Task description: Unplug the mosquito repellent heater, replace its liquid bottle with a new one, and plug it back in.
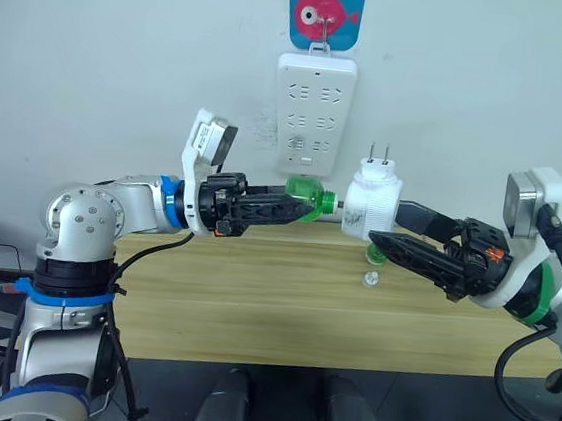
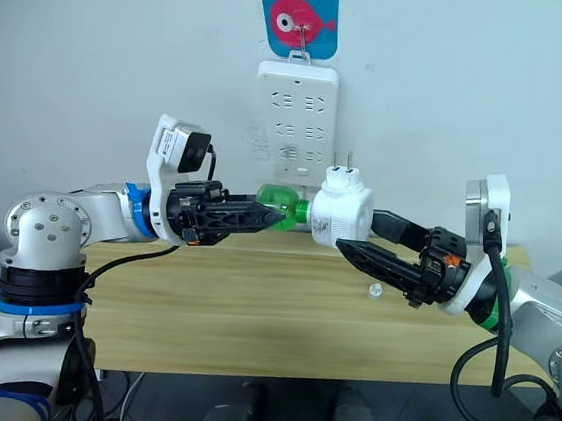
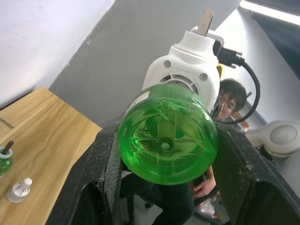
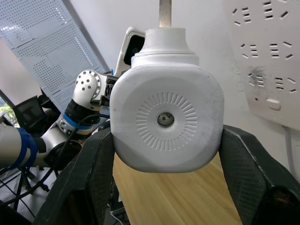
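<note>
- Viewing from the head cameras: the heater (image 1: pixel 373 198) is held in mid-air above the table (image 1: pixel 281 301), in front of the wall power strip (image 1: pixel 314 109), unplugged, its two prongs pointing up. The right gripper (image 1: pixel 388 229) is pinched on the white body, one finger on the wall side and one on the near side, so that the socket end faces the robot's left.
- The green bottle (image 1: pixel 307 197) is held level by the left gripper (image 1: pixel 287 203), its neck meeting the heater's open end. Both items are kept on one line, which is judged to suit screwing the bottle in or out; which of the two cannot be told.
- A small clear cap (image 1: pixel 371 278) lies on the table below the heater, well apart from both grippers.
- Viewing from the left wrist: the bottle's round base (image 3: pixel 168 140) is seen clamped between the two black fingers (image 3: pixel 105 173), with the heater directly behind it. A second green bottle (image 3: pixel 3 157) with a wick and a small clear item (image 3: pixel 18 190) stand on the table; a person sits beyond.
- Viewing from the right wrist: the heater's domed face (image 4: pixel 166 122) is gripped on both sides by the fingers (image 4: pixel 246 159); one prong (image 4: pixel 164 13) points up. The power strip hangs on the wall behind, left free for re-plugging.
</note>
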